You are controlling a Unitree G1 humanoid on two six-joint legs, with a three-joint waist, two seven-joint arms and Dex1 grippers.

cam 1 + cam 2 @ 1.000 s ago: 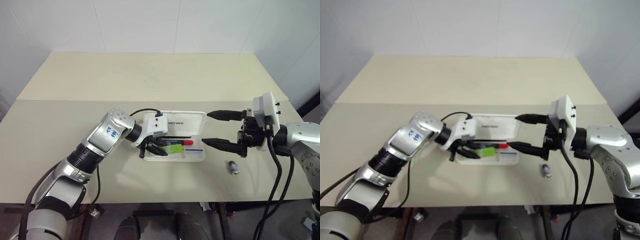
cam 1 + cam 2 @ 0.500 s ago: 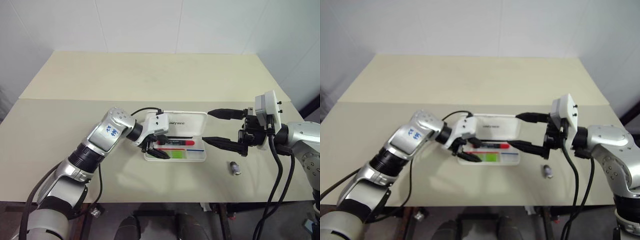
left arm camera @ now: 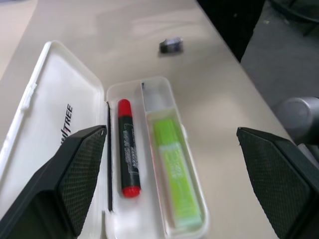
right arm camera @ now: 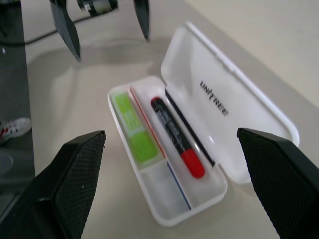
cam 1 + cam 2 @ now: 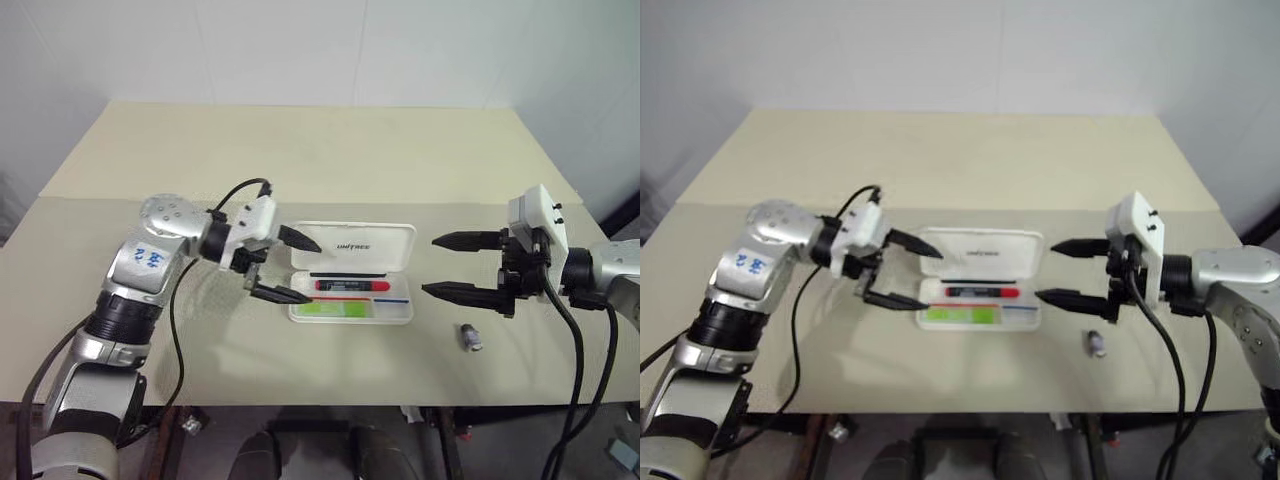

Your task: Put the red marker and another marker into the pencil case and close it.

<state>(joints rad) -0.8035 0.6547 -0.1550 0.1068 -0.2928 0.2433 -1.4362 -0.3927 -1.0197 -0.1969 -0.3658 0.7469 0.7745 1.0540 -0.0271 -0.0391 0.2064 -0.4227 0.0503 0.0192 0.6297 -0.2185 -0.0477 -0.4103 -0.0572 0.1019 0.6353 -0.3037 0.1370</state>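
Now the left gripper (image 5: 296, 266) hangs spread and empty just left of the open pencil case (image 5: 352, 272), holding the red marker (image 5: 351, 285) and green marker (image 5: 335, 309); right gripper (image 5: 447, 265) likewise spread, opposite.

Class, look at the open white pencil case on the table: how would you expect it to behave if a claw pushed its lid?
The pencil case looks like thin hard plastic, so probably stiff and light. Its lid lies opened flat, so a push should swing it on the hinge. On the smooth table, the whole case may slide instead.
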